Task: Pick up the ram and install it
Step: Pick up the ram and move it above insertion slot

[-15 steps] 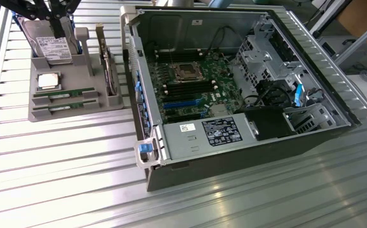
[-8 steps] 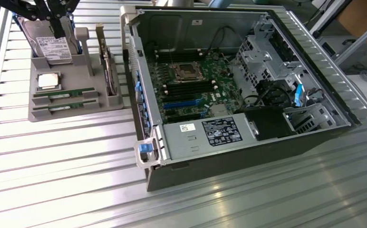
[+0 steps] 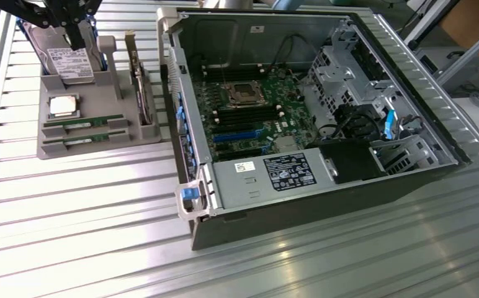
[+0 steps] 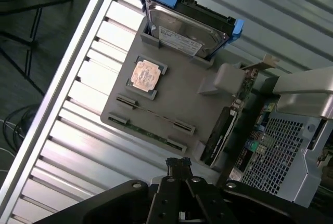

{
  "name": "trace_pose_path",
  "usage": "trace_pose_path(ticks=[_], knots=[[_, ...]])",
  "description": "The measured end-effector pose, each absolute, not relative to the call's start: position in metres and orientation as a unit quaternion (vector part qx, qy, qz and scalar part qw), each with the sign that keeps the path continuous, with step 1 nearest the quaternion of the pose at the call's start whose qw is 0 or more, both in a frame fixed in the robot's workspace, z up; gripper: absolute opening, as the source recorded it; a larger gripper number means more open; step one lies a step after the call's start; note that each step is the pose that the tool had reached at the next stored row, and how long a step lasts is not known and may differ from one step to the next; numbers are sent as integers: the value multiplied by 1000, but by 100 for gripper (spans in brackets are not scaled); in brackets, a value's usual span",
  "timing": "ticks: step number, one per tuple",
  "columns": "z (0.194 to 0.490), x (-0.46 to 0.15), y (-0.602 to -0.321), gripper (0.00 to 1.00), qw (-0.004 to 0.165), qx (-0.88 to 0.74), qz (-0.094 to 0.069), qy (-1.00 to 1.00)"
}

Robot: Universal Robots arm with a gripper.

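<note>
End effector (image 3: 77,42) above tray (image 3: 98,151); open or closed: cannot tell. Ram (image 3: 86,122) slotted in tray. Off-centre descent could clip neighbouring stick (image 3: 86,138).

The ribbed table (image 3: 74,205) is bare, glossy metal. The holder (image 3: 122,141) on it looks like matt grey plastic. In the holder, the ram (image 3: 86,122) is green circuit board, the processor (image 3: 63,105) is shiny metal, and the hard drive (image 3: 64,62) bears a white paper label.
</note>
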State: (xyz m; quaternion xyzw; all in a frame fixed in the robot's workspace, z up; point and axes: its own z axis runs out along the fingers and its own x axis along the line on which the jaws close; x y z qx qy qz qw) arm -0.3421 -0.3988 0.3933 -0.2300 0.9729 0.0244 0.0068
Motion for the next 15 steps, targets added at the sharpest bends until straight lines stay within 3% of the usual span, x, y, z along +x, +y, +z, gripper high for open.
trace_pose_path(ticks=[15], knots=[[393, -342, -399, 11, 4, -330, 25, 943]])
